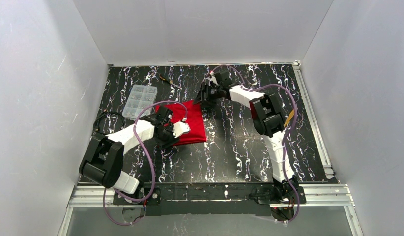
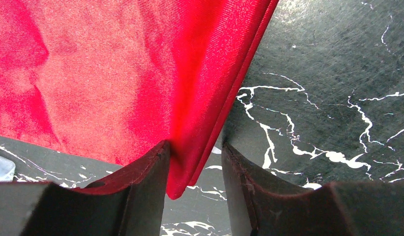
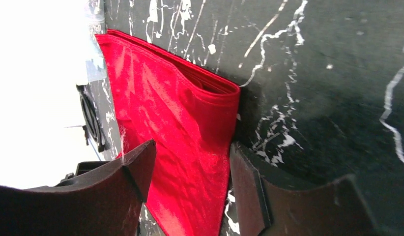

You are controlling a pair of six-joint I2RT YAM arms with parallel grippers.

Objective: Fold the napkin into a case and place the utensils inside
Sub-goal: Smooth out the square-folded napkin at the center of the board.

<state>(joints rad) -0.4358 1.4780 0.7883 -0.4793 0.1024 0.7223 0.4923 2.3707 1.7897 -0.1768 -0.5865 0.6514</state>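
Observation:
The red napkin [image 1: 192,125] lies folded into a layered rectangle on the black marbled table. My left gripper [image 1: 176,129] is at its near left side. In the left wrist view the jaws [image 2: 194,147] stand open around a cloth corner [image 2: 180,182] that touches one finger. My right gripper [image 1: 204,101] is at the napkin's far right corner. In the right wrist view it [image 3: 192,147] is open, with the layered cloth edge [image 3: 190,147] between the fingers. A yellow-gold utensil [image 1: 290,118] lies right of the right arm. I cannot make out the white spoon.
A clear plastic compartment box [image 1: 137,98] stands at the back left. A thin black-and-yellow tool [image 1: 166,78] lies behind it. A black cable loop [image 1: 104,120] lies at the left edge. White walls close in three sides.

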